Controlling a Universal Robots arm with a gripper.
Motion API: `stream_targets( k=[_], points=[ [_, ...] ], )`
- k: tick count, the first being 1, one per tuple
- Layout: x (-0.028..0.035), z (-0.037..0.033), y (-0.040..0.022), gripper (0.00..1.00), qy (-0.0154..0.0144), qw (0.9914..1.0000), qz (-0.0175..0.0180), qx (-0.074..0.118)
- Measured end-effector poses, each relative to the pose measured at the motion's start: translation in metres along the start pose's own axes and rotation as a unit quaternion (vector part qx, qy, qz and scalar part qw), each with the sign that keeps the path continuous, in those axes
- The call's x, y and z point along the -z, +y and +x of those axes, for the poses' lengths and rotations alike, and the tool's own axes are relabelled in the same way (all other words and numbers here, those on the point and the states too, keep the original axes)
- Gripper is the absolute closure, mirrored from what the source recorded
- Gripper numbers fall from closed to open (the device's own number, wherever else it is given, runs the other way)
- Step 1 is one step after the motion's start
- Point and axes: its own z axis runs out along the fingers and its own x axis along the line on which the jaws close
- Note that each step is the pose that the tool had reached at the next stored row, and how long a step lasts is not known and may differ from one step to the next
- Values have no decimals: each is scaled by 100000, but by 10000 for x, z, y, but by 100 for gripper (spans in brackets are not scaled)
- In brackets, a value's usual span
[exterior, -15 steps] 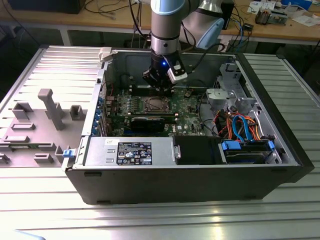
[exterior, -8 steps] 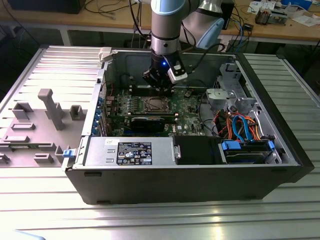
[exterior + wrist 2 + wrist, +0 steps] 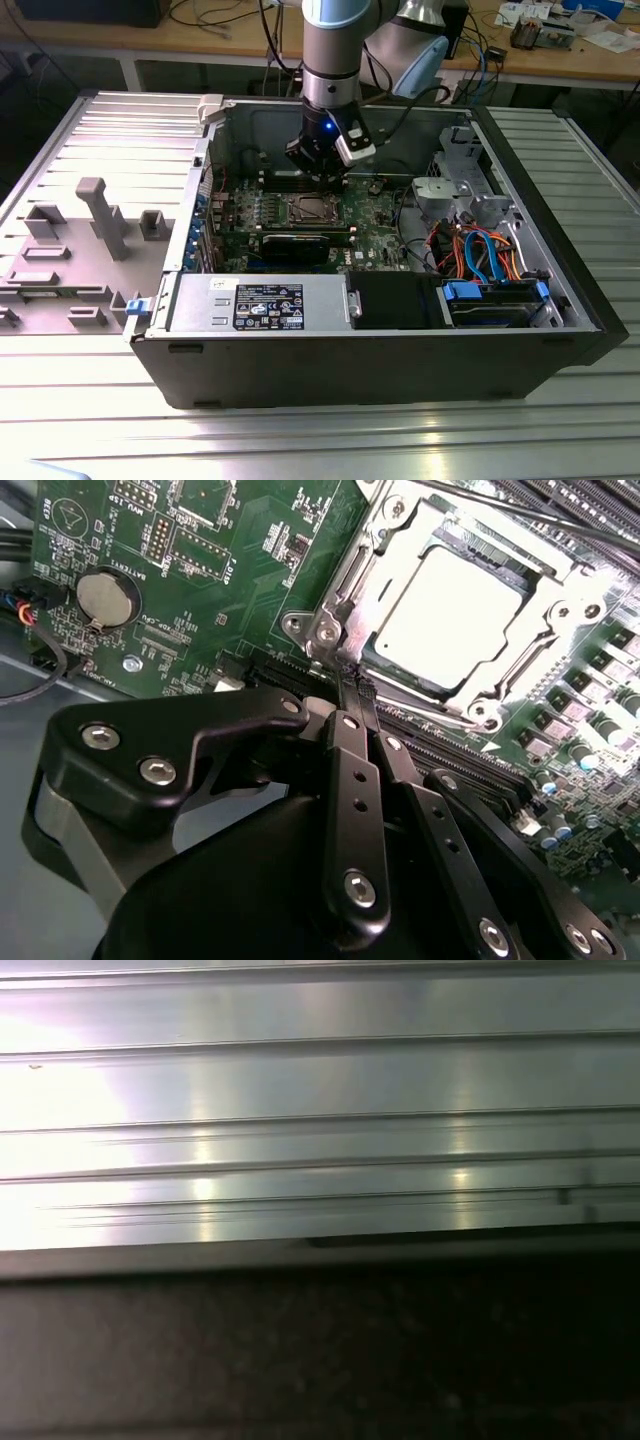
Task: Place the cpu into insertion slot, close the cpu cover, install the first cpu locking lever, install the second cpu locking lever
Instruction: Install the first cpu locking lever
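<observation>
The cpu (image 3: 450, 605) lies flat in the insertion slot (image 3: 338, 605), its silver top showing through the window of the cpu cover (image 3: 555, 615), which lies down over it. My gripper (image 3: 355, 685) is shut with nothing seen between its fingers. Its tips are at the socket's corner, touching or just above the rim. In the exterior view the gripper (image 3: 318, 178) hangs inside the open computer case, just behind the socket (image 3: 305, 208). A thin metal lever rod (image 3: 520, 510) runs along the socket's far side.
The green board (image 3: 230, 590) carries a coin battery (image 3: 107, 597) and long black memory slots (image 3: 470, 770) beside the socket. A grey power box (image 3: 265, 300), drive bay and coloured cables (image 3: 480, 250) fill the case front. Grey fixtures (image 3: 100, 215) stand at the exterior view's left. Ribbed aluminium (image 3: 320, 1080) shows in the first wrist view.
</observation>
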Motion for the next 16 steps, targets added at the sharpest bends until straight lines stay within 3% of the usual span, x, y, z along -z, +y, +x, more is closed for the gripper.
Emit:
stream_targets(
  k=[4, 16],
  points=[
    [-9, -2, -1, 89, 49, 100000, 302, -2],
    [-36, -24, -1, 89, 179, 99998, 525, 6]
  ],
)
